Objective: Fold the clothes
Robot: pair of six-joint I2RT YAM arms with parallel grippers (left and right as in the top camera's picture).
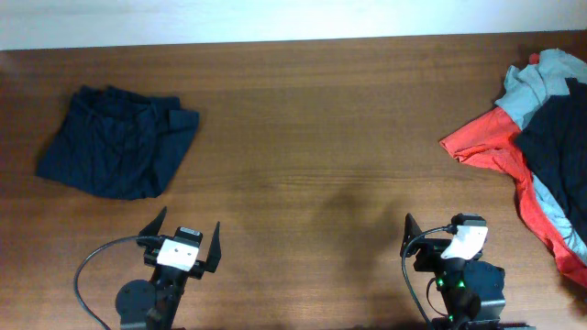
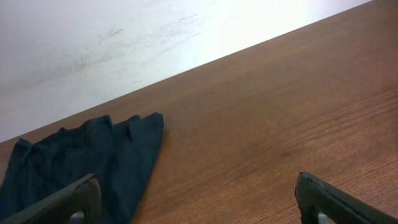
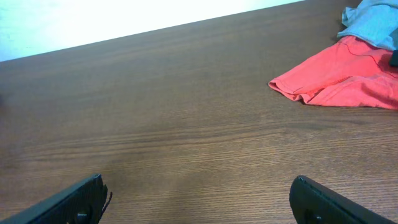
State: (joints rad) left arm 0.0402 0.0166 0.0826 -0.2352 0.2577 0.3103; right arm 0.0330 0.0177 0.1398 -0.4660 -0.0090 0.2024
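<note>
The dark navy-blue shorts (image 1: 117, 140) lie folded in a compact bundle at the far left of the table; they also show in the left wrist view (image 2: 87, 158). A heap of other clothes lies at the far right: a red piece (image 1: 495, 139), a light blue piece (image 1: 541, 82) and a dark piece (image 1: 559, 133). The red piece also shows in the right wrist view (image 3: 339, 78). My left gripper (image 1: 188, 236) is open and empty near the front edge, below the shorts. My right gripper (image 1: 449, 238) is open and empty near the front edge, left of the heap.
The brown wooden table (image 1: 312, 137) spans the view, with a white wall behind its far edge (image 2: 124, 43). Black cables run from both arm bases at the front.
</note>
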